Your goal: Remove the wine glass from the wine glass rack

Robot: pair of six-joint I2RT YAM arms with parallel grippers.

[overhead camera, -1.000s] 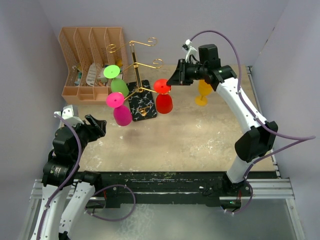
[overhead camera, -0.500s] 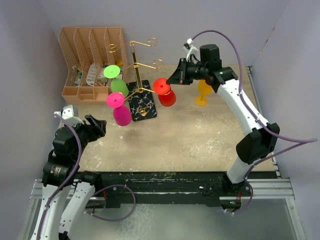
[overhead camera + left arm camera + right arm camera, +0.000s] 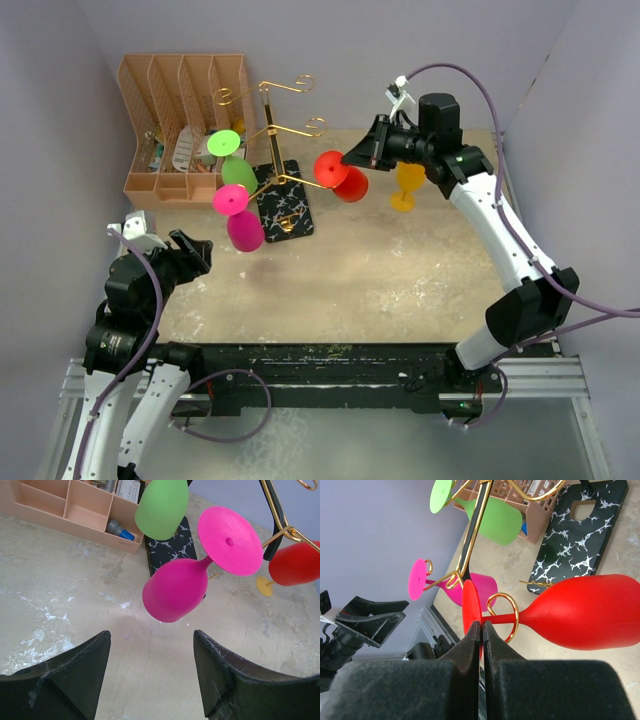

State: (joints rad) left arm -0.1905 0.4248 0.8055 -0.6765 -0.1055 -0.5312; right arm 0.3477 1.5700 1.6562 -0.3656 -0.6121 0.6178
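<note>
Upper centre of the top view: right gripper [image 3: 352, 160] clenched on the round foot of the red wine glass [image 3: 347, 182], lifted clear of the table [image 3: 400, 280] and tilted, bowl down and to the right of the foot. Just to the left, the wine glass rack [image 3: 268, 130], upright on its black white-veined base. Up close in the right wrist view: both dark fingers pressed almost together at lower centre, pinching the thin red foot edge-on; red wine glass [image 3: 590, 612] on its side across the right half of the frame, stem threaded through the open gold curl of one hook arm of the wine glass rack [image 3: 476, 525]. Cannot tell from above whether that curl touches the stem. Hanging bowl-down on the left side of the rack: a pink glass [image 3: 240, 222] and, above it in frame, a green glass [image 3: 238, 172]. Standing on the table right of the red one, partly behind the right arm: a yellow glass [image 3: 405, 185]. Upper left corner: a tan slotted organiser [image 3: 180, 110]. Lower left: left gripper [image 3: 195, 250] released, fingers spread wide with nothing between them, well apart from the pink glass in the left wrist view.
</note>
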